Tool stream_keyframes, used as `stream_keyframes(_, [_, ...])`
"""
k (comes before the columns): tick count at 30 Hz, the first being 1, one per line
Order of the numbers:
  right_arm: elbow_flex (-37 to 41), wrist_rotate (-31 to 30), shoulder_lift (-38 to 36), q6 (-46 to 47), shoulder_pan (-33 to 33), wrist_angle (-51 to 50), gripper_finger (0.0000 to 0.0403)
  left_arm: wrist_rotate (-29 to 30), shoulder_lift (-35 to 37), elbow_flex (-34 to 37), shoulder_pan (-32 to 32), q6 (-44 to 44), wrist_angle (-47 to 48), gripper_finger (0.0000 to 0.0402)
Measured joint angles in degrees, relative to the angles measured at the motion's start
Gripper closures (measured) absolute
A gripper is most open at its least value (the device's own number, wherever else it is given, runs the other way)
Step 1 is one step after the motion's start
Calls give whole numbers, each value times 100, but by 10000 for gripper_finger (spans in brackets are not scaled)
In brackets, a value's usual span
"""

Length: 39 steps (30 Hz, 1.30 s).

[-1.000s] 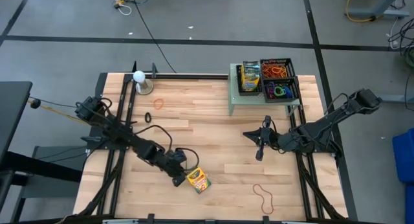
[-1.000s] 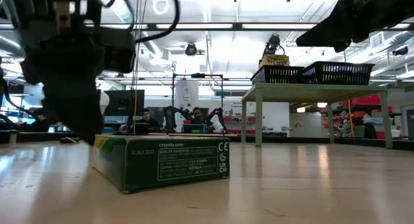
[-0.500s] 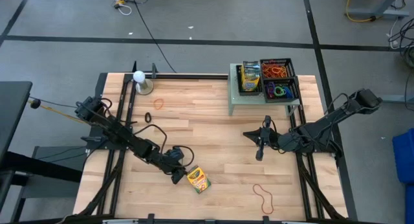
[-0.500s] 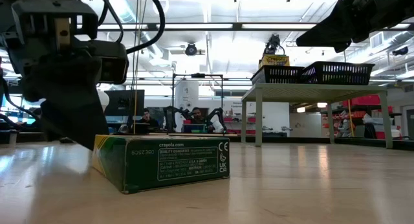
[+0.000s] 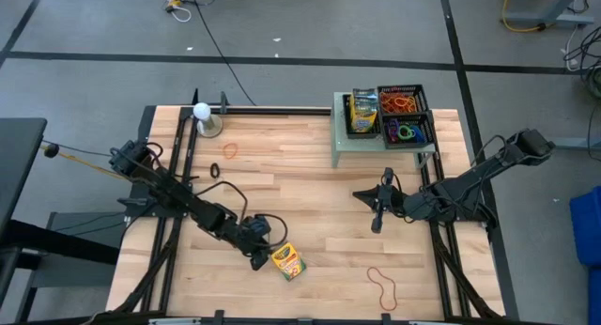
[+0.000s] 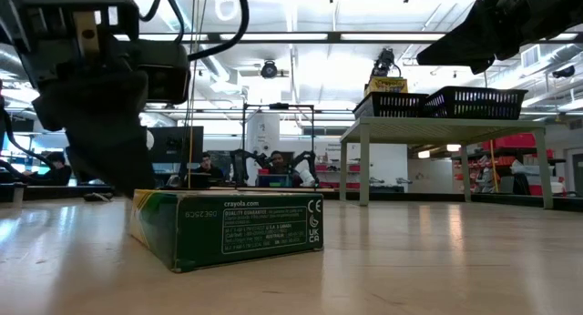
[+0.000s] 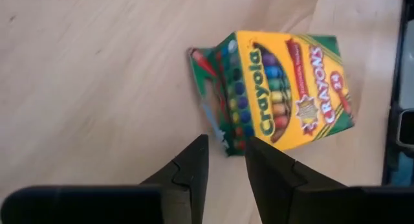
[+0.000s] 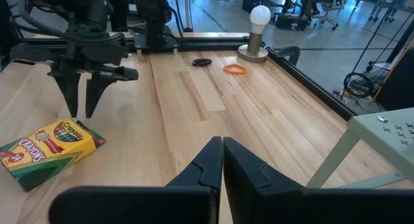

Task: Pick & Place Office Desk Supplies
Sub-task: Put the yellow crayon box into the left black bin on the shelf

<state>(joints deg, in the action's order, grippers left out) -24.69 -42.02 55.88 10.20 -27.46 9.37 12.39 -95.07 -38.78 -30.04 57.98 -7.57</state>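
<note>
A yellow-green crayon box [image 5: 287,261] lies flat on the wooden table near its front edge, also seen in the low view [image 6: 228,228] and the left wrist view [image 7: 284,88]. My left gripper [image 5: 257,259] hangs just left of the box. Its fingers [image 7: 226,153] slant down with a narrow gap between them, and in the right wrist view [image 8: 79,112] the tips stand just above the box's corner [image 8: 68,125] without touching it. My right gripper [image 5: 377,224] waits shut at mid-table right. Loose rubber bands lie on the wood: orange [image 5: 230,149], black [image 5: 215,170], red [image 5: 382,286].
A small green stand [image 5: 349,147] at the back right carries black baskets [image 5: 406,116] with crayon boxes [image 5: 362,110] and coloured rubber bands. The white ball on its stand [image 5: 203,118] sits at the back left. Bare wood lies between the two arms.
My left gripper has shifted only slightly beside the crayon box's end. The box has stayed where it was.
</note>
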Motion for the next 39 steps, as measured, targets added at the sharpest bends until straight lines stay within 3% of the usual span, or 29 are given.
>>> stream_keyframes(10, [0,0,0,0,0,0,380,-116,-20,-49,9,61,45,295])
stream_keyframes(17, [0,0,0,0,0,4,380,-195,-425,-129,13,50,-184,299])
stream_keyframes(22, [0,0,0,-2,2,4,380,-221,-511,-240,13,-15,-254,328])
stream_keyframes(28, [0,0,0,-2,0,6,380,-205,-511,-276,11,-62,-270,393])
stream_keyframes(39, [0,0,0,0,2,9,380,283,-225,-276,11,-490,-332,398])
